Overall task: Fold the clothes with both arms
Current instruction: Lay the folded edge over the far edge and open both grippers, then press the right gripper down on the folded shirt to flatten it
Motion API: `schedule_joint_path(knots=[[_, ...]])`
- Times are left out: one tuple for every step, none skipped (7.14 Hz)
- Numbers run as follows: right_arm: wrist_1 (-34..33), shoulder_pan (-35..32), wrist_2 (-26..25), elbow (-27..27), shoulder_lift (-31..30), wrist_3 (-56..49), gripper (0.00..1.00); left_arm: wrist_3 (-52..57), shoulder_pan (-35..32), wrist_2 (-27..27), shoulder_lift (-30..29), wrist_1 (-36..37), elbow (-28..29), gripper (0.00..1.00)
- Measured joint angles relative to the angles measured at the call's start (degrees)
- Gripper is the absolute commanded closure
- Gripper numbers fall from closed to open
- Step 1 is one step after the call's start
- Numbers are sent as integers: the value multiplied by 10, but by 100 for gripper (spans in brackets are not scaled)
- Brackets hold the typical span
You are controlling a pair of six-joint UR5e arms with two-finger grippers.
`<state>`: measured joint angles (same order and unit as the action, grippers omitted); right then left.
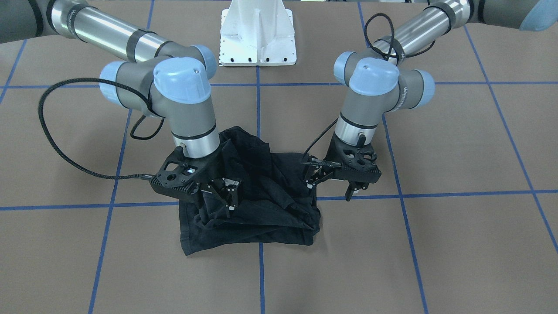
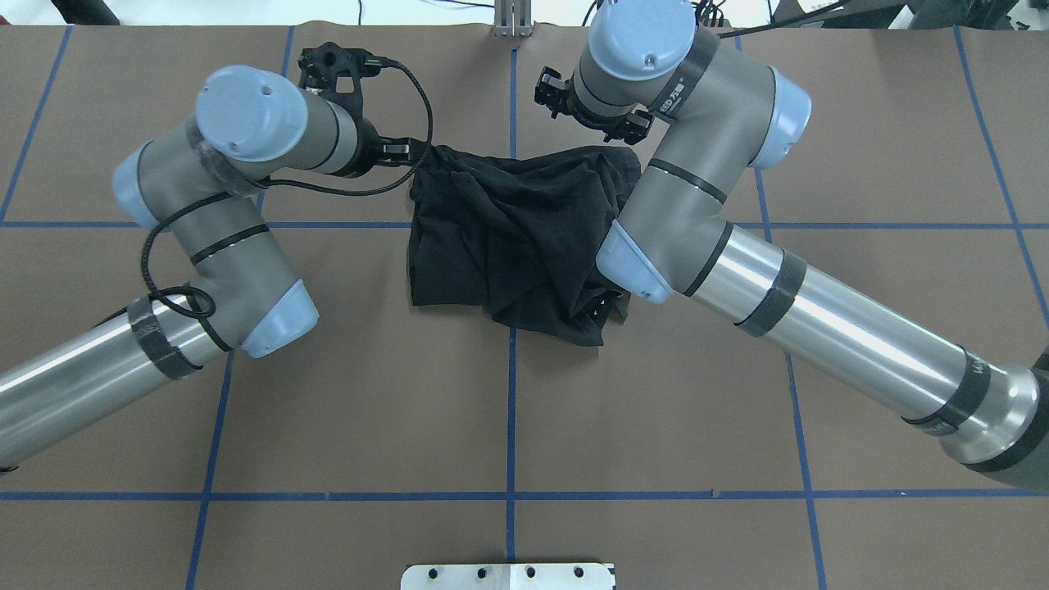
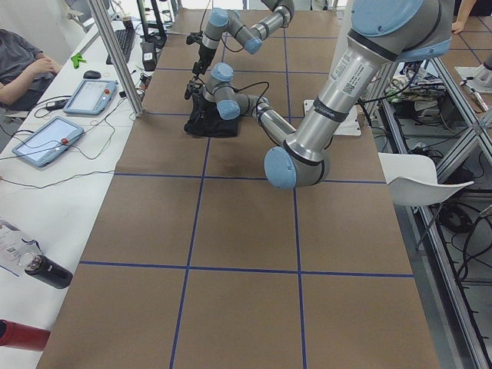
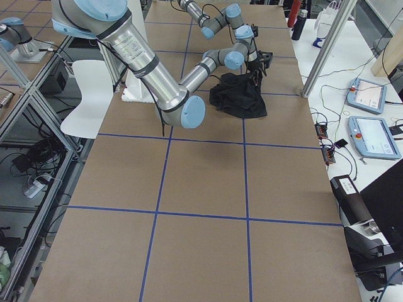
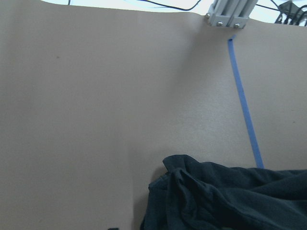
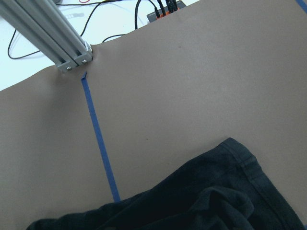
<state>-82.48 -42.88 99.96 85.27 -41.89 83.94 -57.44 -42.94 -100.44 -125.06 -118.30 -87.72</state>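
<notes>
The black T-shirt (image 1: pixel 266 196) lies bunched in the middle of the brown table, plain black side up, with no print showing. It also shows in the overhead view (image 2: pixel 508 229). My left gripper (image 1: pixel 310 182) is at the shirt's far corner on my left and is open. My right gripper (image 1: pixel 229 204) is over the other far corner and is open, its fingertips lost against the black. Both wrist views show only cloth (image 5: pixel 230 201) (image 6: pixel 201 206) at the bottom and no fingers.
The white pedestal base (image 1: pixel 258 39) stands at my side of the table. Blue tape lines (image 1: pixel 260 279) grid the brown surface. An aluminium post (image 6: pixel 53 38) stands at the far edge. Operator tablets (image 3: pixel 48 138) lie on a side bench.
</notes>
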Motion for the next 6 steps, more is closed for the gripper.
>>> schedule_joint_path(knots=[[-53,19,-4,57,-8,-4,0,28,-11,-22,27,-1,-29,0],[-91,63,-44,89,-16,-2,0,43,-18,-34,44,-3,-44,0],[-122,118,-101,101,-21,-2,1,55,-22,-39,52,-5,-50,0],[-152,164,-146,105,-23,-3,3,59,-24,-41,55,-6,-52,0],[-178,198,-177,106,-24,-6,7,61,-24,-42,57,-6,-52,0],[-196,221,-201,105,-24,-19,8,62,-25,-42,57,-6,-52,0]])
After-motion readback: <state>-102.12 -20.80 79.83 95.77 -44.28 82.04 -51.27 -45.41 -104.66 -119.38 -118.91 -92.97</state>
